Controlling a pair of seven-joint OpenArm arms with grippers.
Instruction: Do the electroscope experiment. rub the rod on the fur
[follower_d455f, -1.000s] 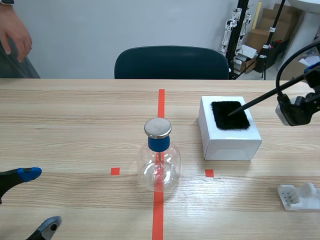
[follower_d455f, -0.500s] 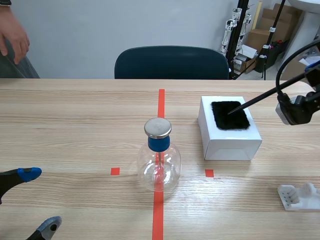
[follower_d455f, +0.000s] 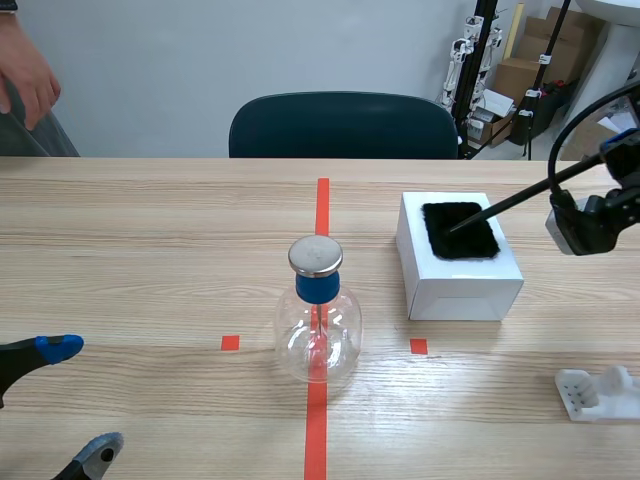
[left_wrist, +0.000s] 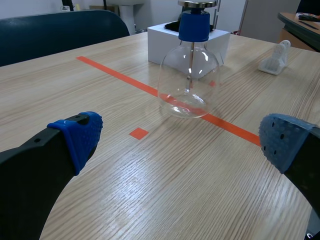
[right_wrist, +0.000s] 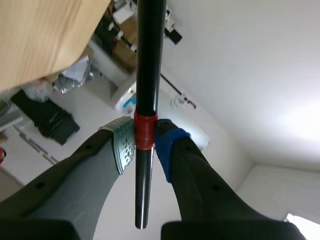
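A black rod (follower_d455f: 510, 205) slants down from the right arm to the black fur patch (follower_d455f: 459, 230) on top of a white box (follower_d455f: 457, 285); its tip rests on the fur. In the right wrist view my right gripper (right_wrist: 144, 142) is shut on the rod (right_wrist: 149, 60) at its red band. The glass electroscope flask (follower_d455f: 318, 325) with blue neck and metal cap stands on the red centre line. My left gripper (left_wrist: 180, 137) hangs open near the table's front left, with the flask (left_wrist: 190, 80) ahead of it.
A white plastic stand (follower_d455f: 598, 392) lies at the front right. A dark chair (follower_d455f: 343, 125) sits behind the table. A person's hand (follower_d455f: 25, 75) shows at the far left. Boxes and equipment stand in the back right.
The rod's tip has slid a little leftward across the fur, and the right gripper shifted slightly. The left arm has not moved.
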